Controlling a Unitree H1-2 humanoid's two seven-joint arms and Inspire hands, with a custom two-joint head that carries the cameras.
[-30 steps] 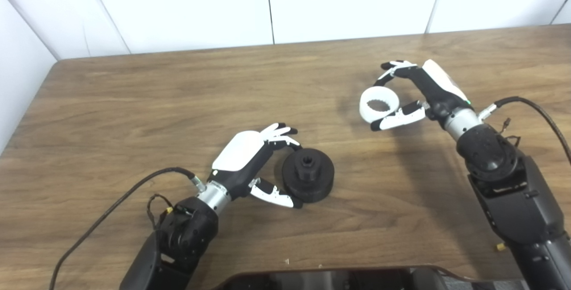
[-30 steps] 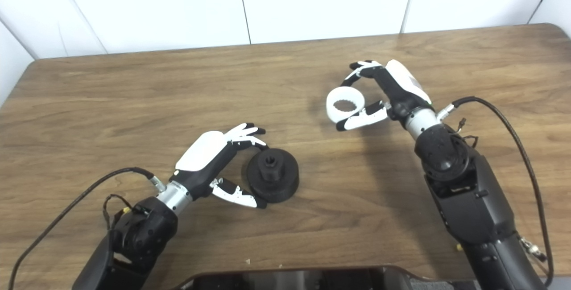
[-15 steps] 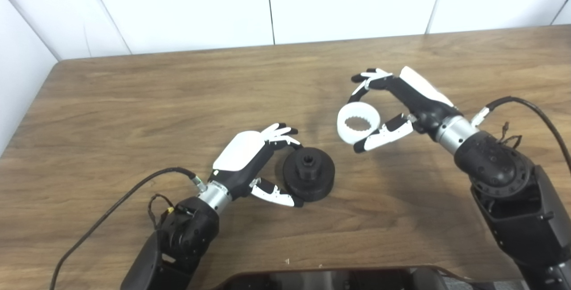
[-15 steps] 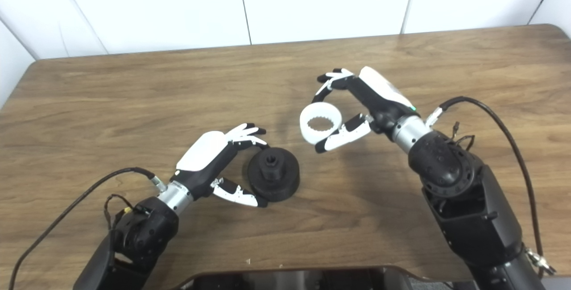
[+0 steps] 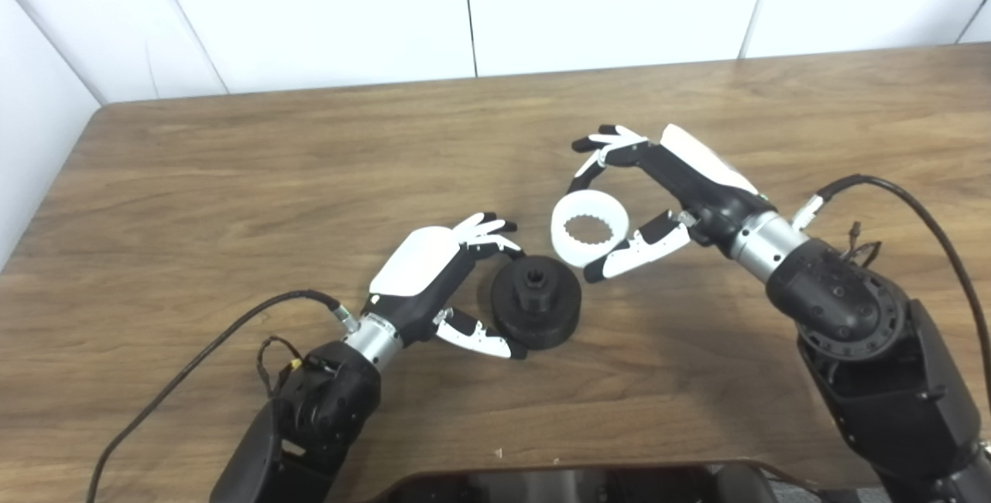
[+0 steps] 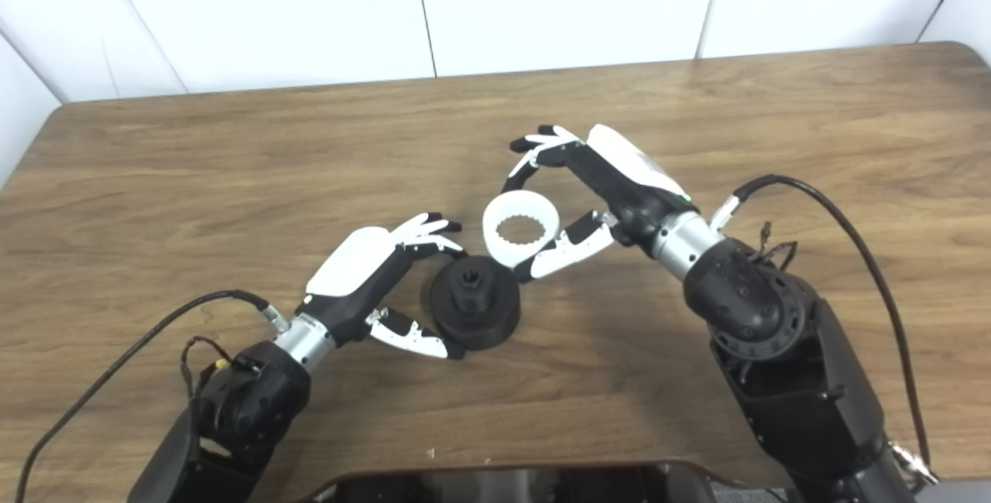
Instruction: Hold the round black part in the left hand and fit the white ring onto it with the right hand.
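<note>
The right hand [image 5: 658,193] pinches the toothed white ring [image 5: 589,228]; the left hand [image 5: 437,286] grips the round black part [image 5: 536,303].

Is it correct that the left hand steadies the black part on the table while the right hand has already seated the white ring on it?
Not quite. The right hand holds the white ring in the air, up and to the right of the black part, not seated on it. Both eye views show this. The left hand does steady the part on the table.

Two head cameras side by side, angled down at the table [image 5: 232,178], near, sharing almost all of it
</note>
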